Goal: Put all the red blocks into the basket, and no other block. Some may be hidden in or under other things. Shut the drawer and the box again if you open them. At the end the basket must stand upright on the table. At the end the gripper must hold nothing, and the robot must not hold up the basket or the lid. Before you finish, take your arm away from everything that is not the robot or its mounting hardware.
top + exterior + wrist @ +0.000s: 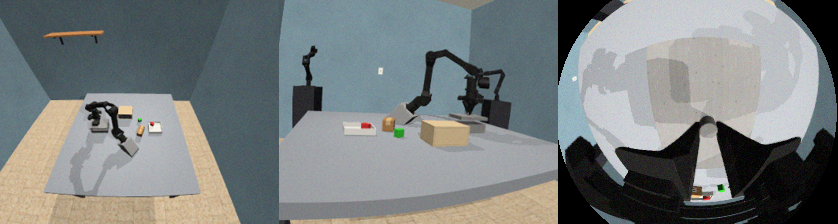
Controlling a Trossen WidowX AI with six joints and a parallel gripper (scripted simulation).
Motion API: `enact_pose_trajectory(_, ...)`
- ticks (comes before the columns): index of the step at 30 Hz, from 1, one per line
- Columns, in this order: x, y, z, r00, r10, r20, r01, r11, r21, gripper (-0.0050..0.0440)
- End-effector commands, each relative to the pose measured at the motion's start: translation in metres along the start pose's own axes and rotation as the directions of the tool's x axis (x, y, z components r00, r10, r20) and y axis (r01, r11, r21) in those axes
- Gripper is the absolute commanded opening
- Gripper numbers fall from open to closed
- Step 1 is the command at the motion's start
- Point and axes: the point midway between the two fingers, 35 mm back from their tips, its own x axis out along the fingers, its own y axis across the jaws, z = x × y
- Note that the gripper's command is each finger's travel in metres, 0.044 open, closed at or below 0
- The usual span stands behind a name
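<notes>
My gripper [121, 137] [412, 108] [707, 125] is shut on the knob of a flat grey lid [130, 147] [400, 113]. The lid is nearly level and just above the open grey box. The open grey box [99, 126] [469, 121] stands by the arm's base. A white basket [156, 131] [356, 130] stands upright to the right with a red block [152, 124] [366, 125] in it. A green block [139, 120] [399, 132] and a brown block [140, 130] [388, 124] lie between the lid and the basket.
A tan drawer unit [125, 111] [444, 133] stands behind the green block; its drawer looks shut. A wooden shelf [73, 34] hangs on the back wall. A dark pedestal [306, 103] stands beyond the table.
</notes>
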Motion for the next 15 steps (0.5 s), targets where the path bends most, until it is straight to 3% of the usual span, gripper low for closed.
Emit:
enact_pose_trajectory(1,0.001,0.000,0.000,1.000,0.002,0.002,-0.002,1.000,-0.005,0.0000)
enact_pose_trajectory(15,0.026,0.002,0.001,1.000,0.002,0.002,-0.002,1.000,-0.014,0.0000)
